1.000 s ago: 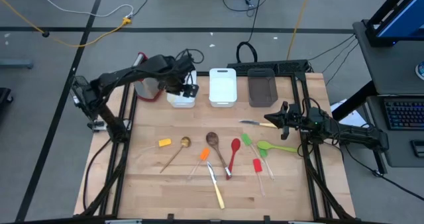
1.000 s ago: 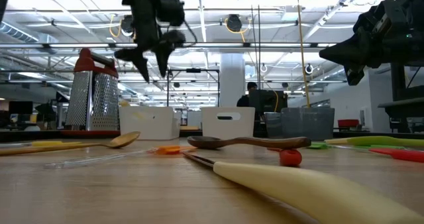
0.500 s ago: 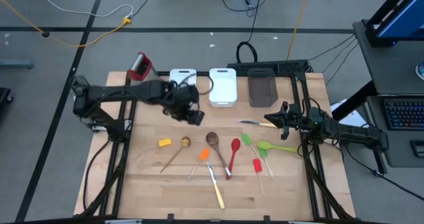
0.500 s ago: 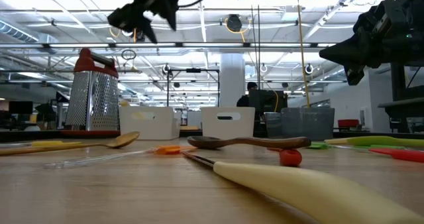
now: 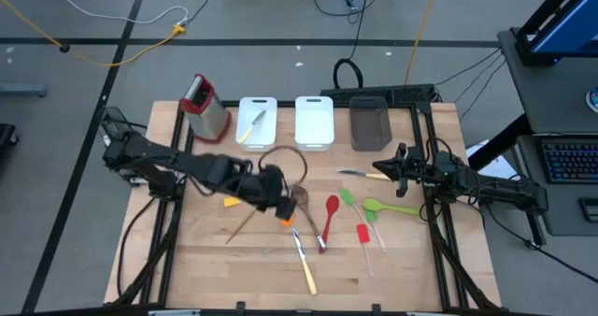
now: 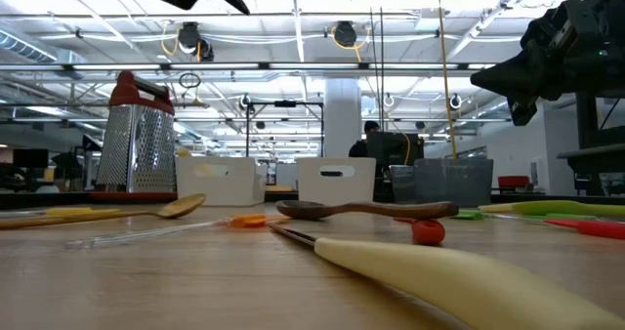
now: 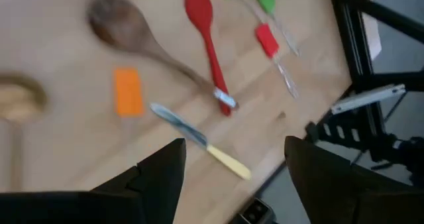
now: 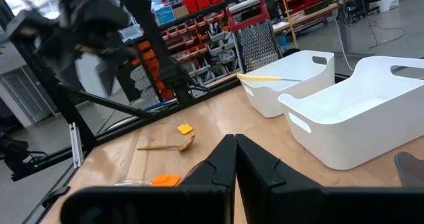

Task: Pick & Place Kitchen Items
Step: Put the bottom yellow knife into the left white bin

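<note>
Several utensils lie flat on the wooden table: a yellow spatula (image 5: 231, 202), a dark wooden spoon (image 7: 122, 28), a red spoon (image 7: 205, 25), an orange spatula (image 7: 128, 91), a pale-handled knife (image 7: 199, 141), a red spatula (image 7: 268, 42) and a lime-green spoon (image 5: 388, 207). My left gripper (image 5: 283, 210) hangs open and empty above them, slanting down over the orange spatula and the knife. Another knife (image 5: 254, 125) lies in the left white bin (image 5: 245, 106). My right gripper (image 5: 392, 164) waits shut at the table's right side, beside a small knife (image 5: 360, 174).
A second white bin (image 5: 314, 122) and a grey bin (image 5: 369, 122) stand along the far edge, with a steel grater (image 5: 206, 106) to the left of them. Bare wood shows at the near left of the table. Black frame rails run along both sides.
My left gripper has swung from above the left white bin toward the table's near edge and right, and now hangs over the utensils at mid-table. It has tipped and turned on the way. With the arm gone, a knife shows in that bin.
</note>
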### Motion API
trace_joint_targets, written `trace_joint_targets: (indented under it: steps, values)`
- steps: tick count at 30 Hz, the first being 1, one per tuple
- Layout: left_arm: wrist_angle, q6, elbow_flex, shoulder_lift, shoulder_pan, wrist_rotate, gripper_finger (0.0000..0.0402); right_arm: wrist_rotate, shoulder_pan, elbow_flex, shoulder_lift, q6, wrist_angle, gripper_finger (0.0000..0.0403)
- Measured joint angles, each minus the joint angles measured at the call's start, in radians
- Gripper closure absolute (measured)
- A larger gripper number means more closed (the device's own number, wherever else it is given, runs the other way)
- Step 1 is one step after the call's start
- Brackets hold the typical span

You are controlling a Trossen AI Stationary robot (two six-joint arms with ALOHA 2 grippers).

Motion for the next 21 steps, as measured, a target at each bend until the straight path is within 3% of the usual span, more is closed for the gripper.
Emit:
trace_joint_targets:
  steps: [11, 21]
  values:
    - [0.163, -0.389, 0.0, 0.19, -0.161, -0.015, 0.0184, 0.0, 0.0, 0.0, 0.0, 0.0, -0.001, 0.0399]
    - [0.398, -0.724, 0.001, 0.355, -0.226, -0.1, 0.0189, 0.0, 0.0, 0.0, 0.0, 0.0, -0.007, 0.0399]
